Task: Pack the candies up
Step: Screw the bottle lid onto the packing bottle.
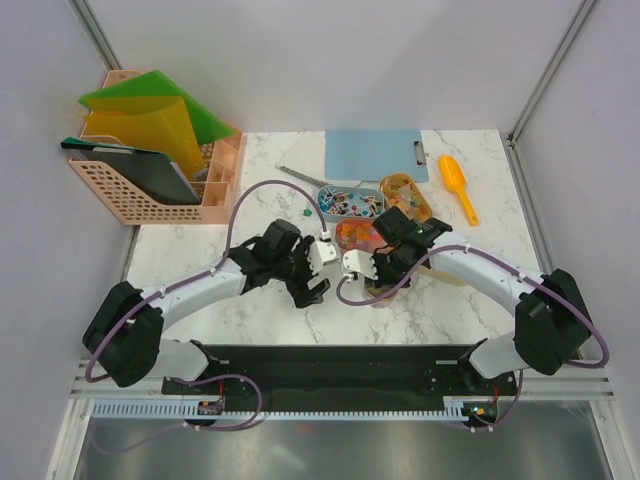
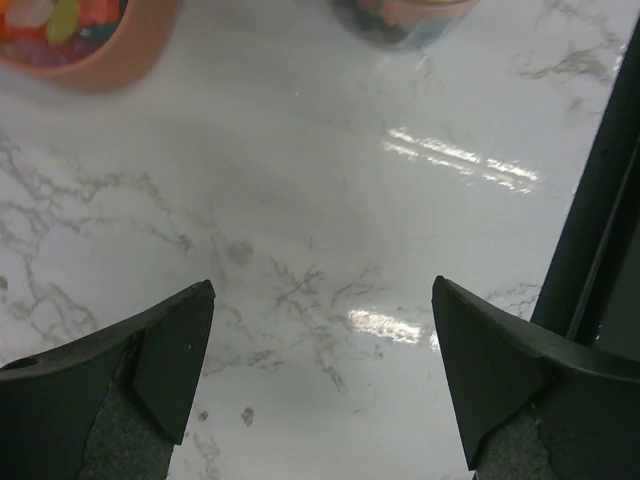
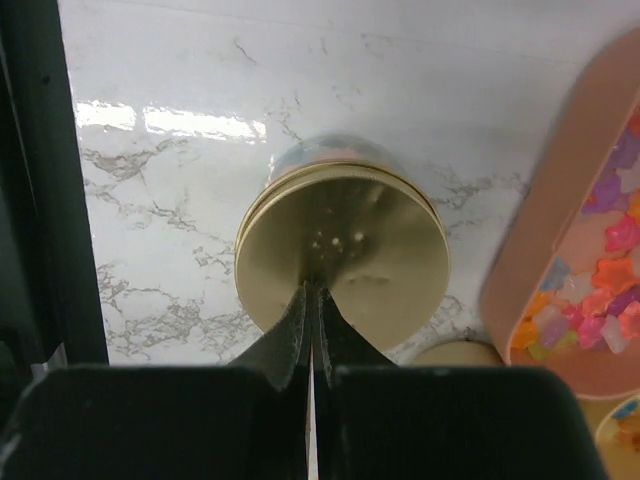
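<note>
A clear jar [image 3: 322,152] with candies inside stands on the marble, and a round gold lid [image 3: 345,250] lies on top of it. My right gripper [image 3: 313,287] is shut, with its fingertips touching the lid's top and nothing between them. In the top view it [image 1: 381,283] is over the jar at the table's middle. Pastel candies [image 3: 610,270] fill a pink-orange tray [image 3: 540,240] beside the jar. Dark wrapped candies [image 1: 345,202] and orange candies [image 1: 406,194] lie in trays behind. My left gripper [image 2: 322,290] is open and empty over bare marble [image 1: 313,290], left of the jar [image 2: 402,18].
An orange scoop [image 1: 457,187] and a blue clipboard [image 1: 376,153] lie at the back right. A pink basket [image 1: 150,190] with folders stands at the back left. The rounded end of a beige tray [image 3: 455,352] sits beside the jar. The black rail [image 1: 330,365] runs along the near edge.
</note>
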